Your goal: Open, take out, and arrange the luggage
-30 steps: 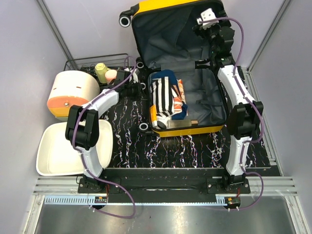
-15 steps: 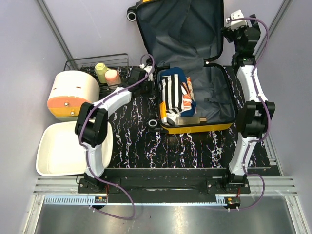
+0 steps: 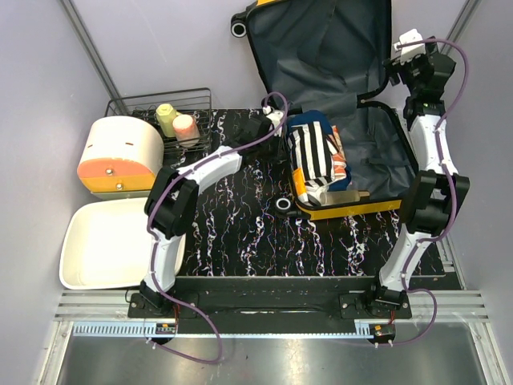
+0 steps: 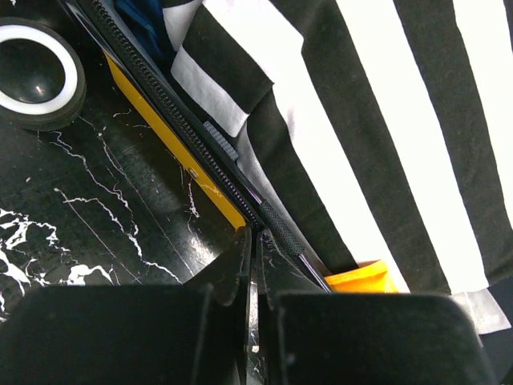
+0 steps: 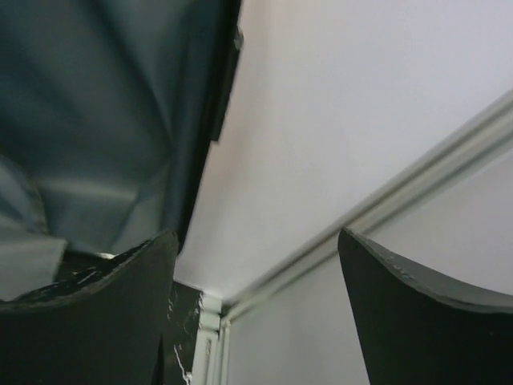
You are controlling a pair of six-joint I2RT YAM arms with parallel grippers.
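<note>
Black marbled counter (image 3: 240, 233) carried the luggage (image 3: 321, 56) at its far right, open, its lid raised upright and a striped garment (image 3: 314, 152) lying inside. The left claw (image 4: 252, 241) was pressed together at the luggage's yellow rim. The right claw (image 5: 256, 237) stood apart beside the lid, empty.

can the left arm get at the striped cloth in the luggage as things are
Probably yes. The left gripper sits shut at the rim of the luggage beside the striped cloth, the lid stands open and nothing covers the cloth; the jaws would have to open first.
</note>
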